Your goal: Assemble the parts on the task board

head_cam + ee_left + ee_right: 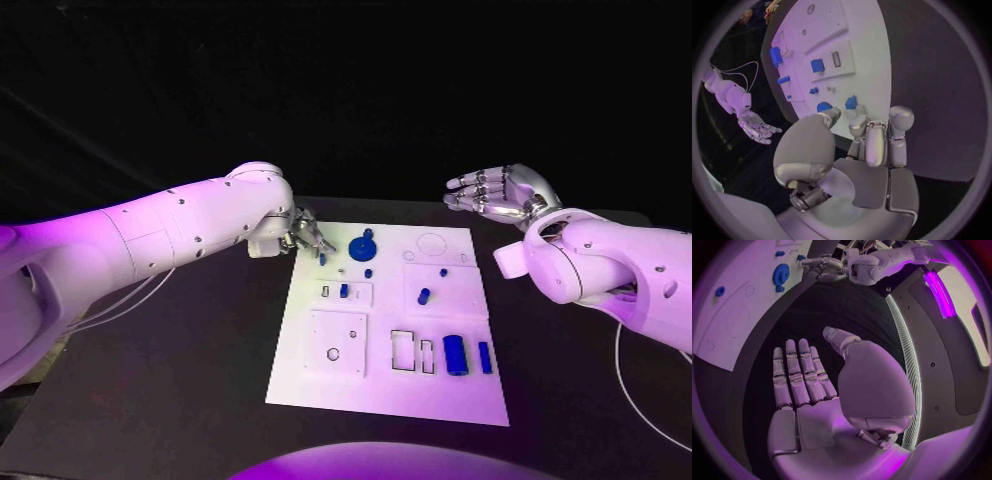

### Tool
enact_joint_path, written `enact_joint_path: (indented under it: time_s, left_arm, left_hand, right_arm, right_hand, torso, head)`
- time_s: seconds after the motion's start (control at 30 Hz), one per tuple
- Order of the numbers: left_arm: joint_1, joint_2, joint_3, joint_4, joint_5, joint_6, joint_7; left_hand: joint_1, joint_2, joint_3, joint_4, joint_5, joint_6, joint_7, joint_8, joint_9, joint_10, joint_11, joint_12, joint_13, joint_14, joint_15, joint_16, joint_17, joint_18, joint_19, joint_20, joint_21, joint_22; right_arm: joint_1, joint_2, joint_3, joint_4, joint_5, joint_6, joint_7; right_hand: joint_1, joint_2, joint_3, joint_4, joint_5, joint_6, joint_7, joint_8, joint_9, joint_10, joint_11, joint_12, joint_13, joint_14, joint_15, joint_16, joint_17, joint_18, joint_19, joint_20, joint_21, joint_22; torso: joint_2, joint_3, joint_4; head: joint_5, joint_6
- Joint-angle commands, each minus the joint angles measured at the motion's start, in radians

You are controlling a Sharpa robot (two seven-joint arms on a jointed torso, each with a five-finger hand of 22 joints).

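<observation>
The left hand (303, 238) is at the far left corner of the task board (361, 395), its fingers curled over the edge; whether it pinches anything I cannot tell. The white board lies with its long axis from near to far. A round blue gear (362, 246) lies at the far end. Two long blue parts (454, 354) near the right edge point near to far. No writing is readable. The right hand (498, 192) hovers beyond the far right corner, part open, holding nothing.
</observation>
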Motion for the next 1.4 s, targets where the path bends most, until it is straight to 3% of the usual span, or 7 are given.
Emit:
enact_joint_path:
  time_s: [0.03, 0.47, 1.03, 1.23, 1.4]
  left_arm:
    - [-0.001, 0.003, 0.000, -0.004, 0.009, 0.025, 0.011]
    - [-0.002, 0.001, -0.001, 0.001, 0.021, 0.018, 0.005]
    - [-0.003, 0.000, -0.001, 0.006, 0.049, 0.026, 0.001]
    - [-0.003, 0.000, -0.001, 0.001, 0.050, 0.024, 0.002]
    - [-0.003, 0.000, -0.002, -0.004, 0.051, 0.024, 0.003]
  left_hand:
    - [0.011, 0.001, 0.002, -0.001, -0.001, 0.008, 0.001, 0.000, -0.002, -0.001, 0.002, 0.002, 0.000, 0.036, 0.003, 0.007, -0.001, -0.009, 0.001, 0.005, 0.000, 0.002]
    - [0.064, 0.037, 0.030, -0.004, -0.001, 0.020, -0.003, 0.012, -0.007, -0.003, -0.001, 0.002, -0.005, 0.036, 0.002, 0.007, -0.002, -0.008, -0.001, 0.005, 0.000, 0.001]
    - [0.090, 0.038, 0.040, -0.010, -0.002, 0.026, -0.009, 0.031, 0.002, -0.006, -0.006, 0.000, -0.010, 0.036, -0.002, 0.006, -0.003, -0.008, -0.002, 0.003, 0.000, 0.000]
    - [0.156, 0.063, 0.101, -0.038, -0.003, 0.010, -0.014, 0.043, 0.009, -0.009, -0.012, -0.003, -0.015, 0.036, -0.008, 0.006, -0.003, -0.008, -0.003, -0.001, 0.000, 0.001]
    - [0.183, 0.064, 0.158, -0.060, -0.002, 0.000, -0.015, 0.050, 0.012, -0.009, -0.013, -0.004, -0.017, 0.036, -0.009, 0.006, -0.003, -0.008, -0.004, -0.002, 0.000, 0.001]
  right_arm:
    - [0.000, 0.000, 0.000, 0.002, -0.001, 0.014, 0.011]
    - [0.000, 0.000, 0.000, 0.001, -0.001, 0.017, 0.007]
    - [0.000, 0.002, 0.000, -0.001, 0.003, 0.019, 0.002]
    - [0.000, 0.003, 0.000, -0.002, 0.003, 0.020, 0.002]
    - [0.000, 0.003, 0.000, -0.002, 0.003, 0.020, 0.002]
  right_hand:
    - [-0.009, 0.002, 0.000, -0.004, -0.006, 0.005, 0.006, -0.003, -0.001, 0.007, 0.000, -0.006, -0.001, 0.006, 0.000, 0.003, -0.001, 0.015, 0.009, 0.001, 0.002, -0.001]
    - [-0.011, 0.003, -0.001, -0.004, -0.005, 0.004, 0.007, -0.004, -0.002, 0.007, 0.001, -0.008, -0.002, 0.006, 0.000, 0.004, -0.003, 0.014, 0.012, 0.001, 0.003, -0.002]
    - [-0.013, 0.004, -0.001, -0.003, -0.005, 0.004, 0.008, -0.005, -0.002, 0.007, 0.001, -0.009, -0.002, 0.005, 0.001, 0.003, -0.004, 0.014, 0.012, 0.001, 0.003, -0.003]
    - [-0.013, 0.004, -0.001, -0.003, -0.005, 0.004, 0.008, -0.005, -0.002, 0.007, 0.001, -0.009, -0.002, 0.005, 0.001, 0.003, -0.004, 0.014, 0.012, 0.001, 0.003, -0.003]
    - [-0.013, 0.004, -0.001, -0.003, -0.005, 0.004, 0.008, -0.005, -0.002, 0.007, 0.001, -0.009, -0.002, 0.005, 0.001, 0.003, -0.004, 0.014, 0.012, 0.001, 0.003, -0.003]
  torso:
    - [0.000, -0.0001, -0.0001]
    - [-0.001, 0.0000, 0.0004]
    - [0.000, 0.0004, 0.0005]
    - [-0.001, 0.0002, 0.0004]
    - [-0.001, -0.0001, -0.0004]
  head:
    - [-0.001, -0.001]
    - [-0.002, -0.004]
    - [-0.002, -0.006]
    - [-0.002, -0.008]
    - [-0.002, -0.008]
